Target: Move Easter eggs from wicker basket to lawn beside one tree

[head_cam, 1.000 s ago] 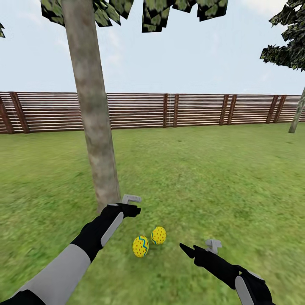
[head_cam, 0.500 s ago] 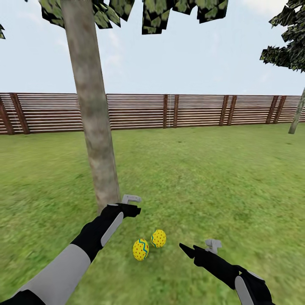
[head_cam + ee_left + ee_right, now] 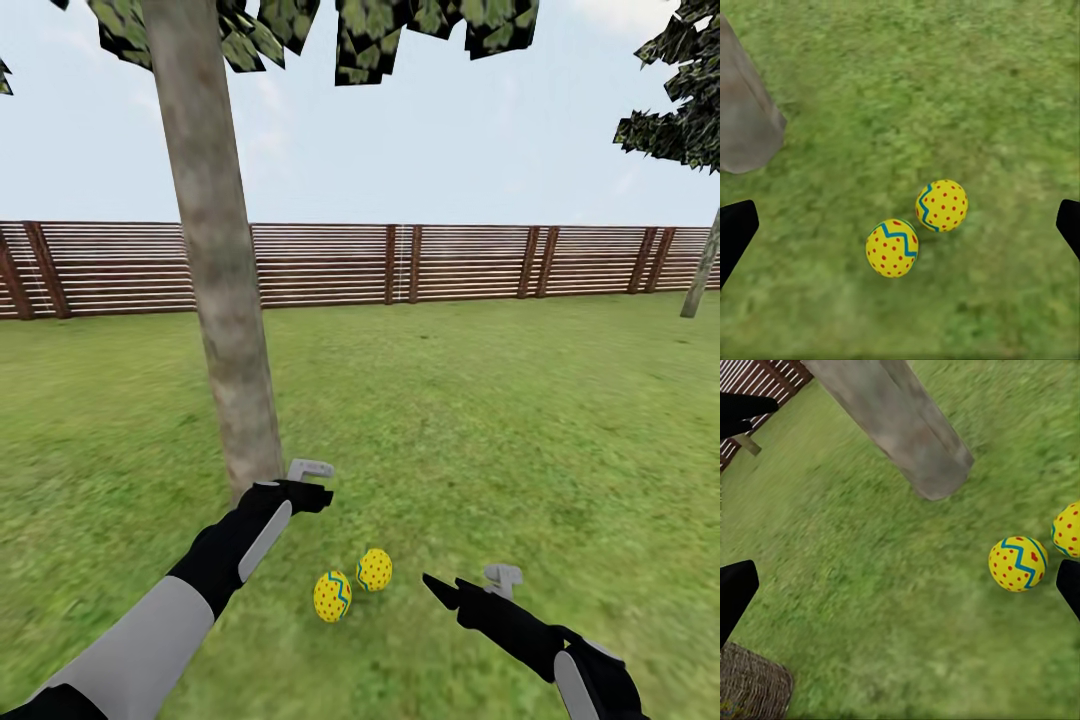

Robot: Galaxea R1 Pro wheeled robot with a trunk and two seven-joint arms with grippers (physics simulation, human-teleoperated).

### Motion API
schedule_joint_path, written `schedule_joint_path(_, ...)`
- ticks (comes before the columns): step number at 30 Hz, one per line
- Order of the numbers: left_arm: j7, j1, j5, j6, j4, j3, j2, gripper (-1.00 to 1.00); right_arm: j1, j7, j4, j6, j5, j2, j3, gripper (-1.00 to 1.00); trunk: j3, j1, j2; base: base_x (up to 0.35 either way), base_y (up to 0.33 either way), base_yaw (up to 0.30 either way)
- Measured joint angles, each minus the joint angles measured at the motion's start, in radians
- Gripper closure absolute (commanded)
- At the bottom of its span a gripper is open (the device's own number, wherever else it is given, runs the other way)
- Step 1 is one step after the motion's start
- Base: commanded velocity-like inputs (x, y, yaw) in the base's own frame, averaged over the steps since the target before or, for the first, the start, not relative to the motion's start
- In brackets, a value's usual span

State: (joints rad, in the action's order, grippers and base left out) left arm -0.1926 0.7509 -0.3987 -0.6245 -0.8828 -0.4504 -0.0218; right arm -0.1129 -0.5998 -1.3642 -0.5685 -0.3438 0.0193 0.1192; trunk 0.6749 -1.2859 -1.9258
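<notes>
Two Easter eggs, yellow with red dots, lie on the lawn (image 3: pixel 520 420) close to the foot of the tree (image 3: pixel 225 300). One egg (image 3: pixel 332 596) has a blue zigzag; the other egg (image 3: pixel 374 569) touches it or nearly so. My left gripper (image 3: pixel 312 482) hovers open above them, beside the trunk. The left wrist view looks down on both eggs (image 3: pixel 892 247) (image 3: pixel 942 205). To the eggs' right, my right gripper (image 3: pixel 470 585) is open and empty. Part of the wicker basket (image 3: pixel 750 686) shows in the right wrist view, its inside hidden.
A brown slatted fence (image 3: pixel 460 260) closes the garden at the back. A thin-trunked tree (image 3: pixel 700 270) stands at the far right. Open grass stretches right of the thick trunk (image 3: pixel 900 427).
The two eggs sit slightly lower in the head view than a second ago. Both arms and grippers hold the same pose.
</notes>
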Motion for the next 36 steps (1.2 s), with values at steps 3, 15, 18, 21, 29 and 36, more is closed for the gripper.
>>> schedule_joint_path(3, 0.0, 0.0, 0.0, 0.0, 0.0, -0.001, 0.0, -1.0, 0.0, 0.001, -0.004, -0.004, 0.0, 0.0, 0.0, -1.0, -0.009, 0.012, 0.021, 0.0, 0.0, 0.0)
schedule_joint_path(15, 0.002, 0.001, 0.001, -0.008, 0.036, -0.002, -0.002, -1.0, -0.001, 0.0, -0.01, -0.012, -0.011, 0.001, 0.001, -1.0, -0.047, 0.058, 0.105, 0.0, 0.0, 0.0)
schedule_joint_path(18, 0.003, 0.005, 0.0, -0.016, 0.078, -0.001, -0.003, -1.0, -0.001, -0.002, -0.01, -0.012, -0.012, 0.001, 0.002, -1.0, -0.056, 0.069, 0.126, 0.0, 0.0, 0.0)
schedule_joint_path(21, 0.003, 0.007, -0.001, -0.03, 0.102, -0.001, -0.006, -1.0, 0.0, -0.003, -0.01, -0.011, -0.011, 0.001, 0.001, -1.0, -0.066, 0.081, 0.147, 0.0, 0.0, 0.0)
schedule_joint_path(29, 0.003, 0.012, -0.003, -0.083, 0.116, -0.001, -0.004, -1.0, 0.0, -0.004, -0.009, -0.01, -0.008, 0.002, 0.002, -1.0, -0.091, 0.111, 0.203, 0.0, 0.0, 0.0)
schedule_joint_path(36, 0.003, 0.014, -0.003, -0.134, 0.119, -0.001, -0.002, -1.0, 0.0, 0.0, -0.007, -0.007, -0.004, 0.002, 0.002, -1.0, -0.113, 0.138, 0.252, 0.0, 0.0, 0.0)
